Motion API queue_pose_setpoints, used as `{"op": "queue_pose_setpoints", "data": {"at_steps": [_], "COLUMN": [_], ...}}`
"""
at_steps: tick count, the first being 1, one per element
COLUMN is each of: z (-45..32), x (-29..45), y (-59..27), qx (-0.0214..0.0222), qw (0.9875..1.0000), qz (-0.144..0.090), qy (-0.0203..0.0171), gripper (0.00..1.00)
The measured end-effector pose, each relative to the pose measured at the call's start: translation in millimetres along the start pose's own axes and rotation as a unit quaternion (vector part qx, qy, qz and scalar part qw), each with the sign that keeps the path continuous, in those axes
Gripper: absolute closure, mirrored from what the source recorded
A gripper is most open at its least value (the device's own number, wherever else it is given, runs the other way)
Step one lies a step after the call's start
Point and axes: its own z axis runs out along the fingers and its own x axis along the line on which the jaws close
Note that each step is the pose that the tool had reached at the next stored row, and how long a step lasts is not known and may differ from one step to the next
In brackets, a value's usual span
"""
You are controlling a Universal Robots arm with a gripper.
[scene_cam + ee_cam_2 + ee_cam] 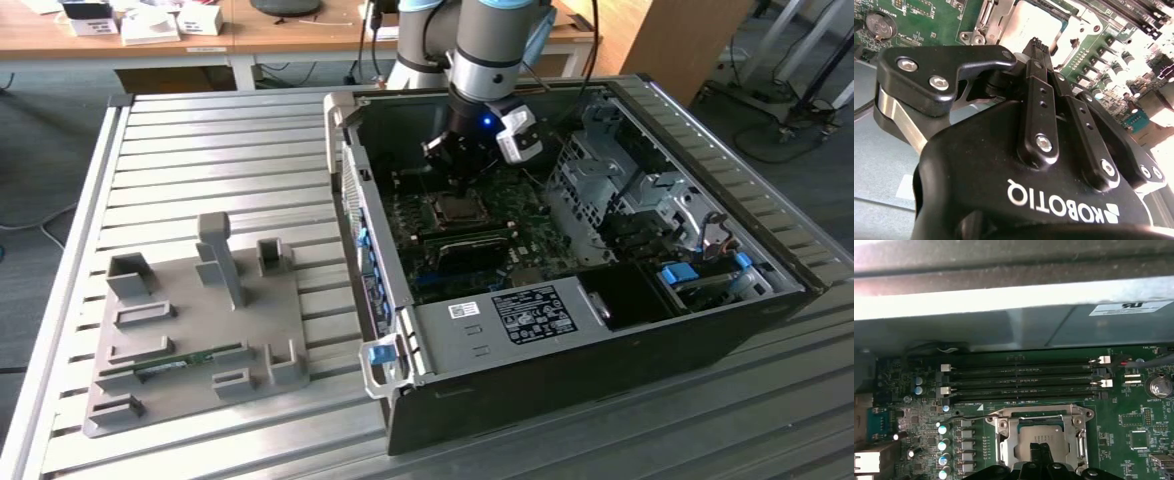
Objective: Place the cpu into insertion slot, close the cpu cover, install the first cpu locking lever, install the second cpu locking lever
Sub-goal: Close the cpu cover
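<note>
The cpu (1041, 434) already lies in its socket with the cpu cover (1004, 440) lowered around it, so I judge only one lever is left to do; the gripper (1041, 454), jaws clenched and empty, stands over it, and in the exterior view memory slots (461, 245) crowd at 6 o'clock and the case wall (350, 190) at 9.
</note>
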Motion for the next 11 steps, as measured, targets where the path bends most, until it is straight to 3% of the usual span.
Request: {"op": "queue_pose_setpoints", "data": {"at_steps": [4, 11], "z": [-0.1, 1.5], "x": [2.0, 12.2], "y": [-2.0, -2.8], "qx": [0.0000, 0.0000], "qw": [1.0000, 1.0000], "qz": [0.000, 0.000], "qy": [0.0000, 0.0000], "gripper": [0.89, 0.89]}}
